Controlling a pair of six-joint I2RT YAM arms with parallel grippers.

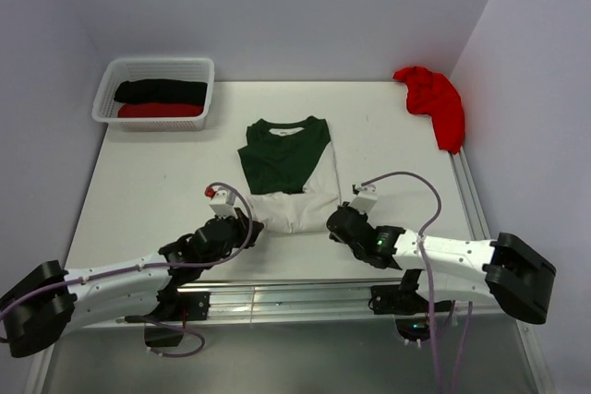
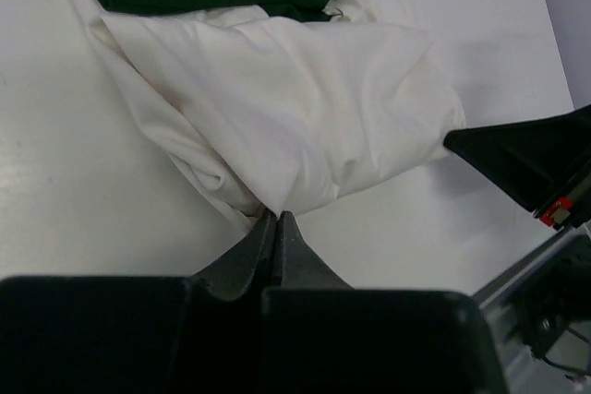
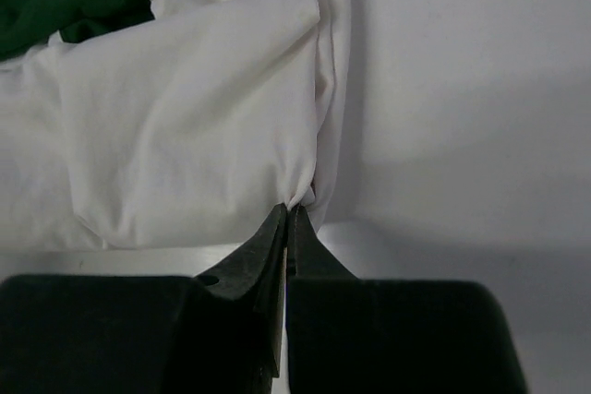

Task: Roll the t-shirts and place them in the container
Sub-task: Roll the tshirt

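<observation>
The white and dark green t-shirt [image 1: 288,165] lies folded lengthwise in the middle of the table, collar at the far end. My left gripper [image 1: 247,229] is shut on the near left corner of its white hem [image 2: 277,136]. On the other side, my right gripper [image 1: 332,224] is shut on the near right corner [image 3: 194,136]. In both wrist views the white cloth bunches into the closed fingertips. A red t-shirt [image 1: 432,103] lies crumpled at the far right corner. Rolled black [image 1: 161,91] and red [image 1: 160,111] t-shirts sit in the basket.
The white lattice basket [image 1: 106,89] stands at the far left corner of the table. A metal rail [image 1: 295,297] runs along the near edge between the arm bases. Grey walls close in the back and both sides.
</observation>
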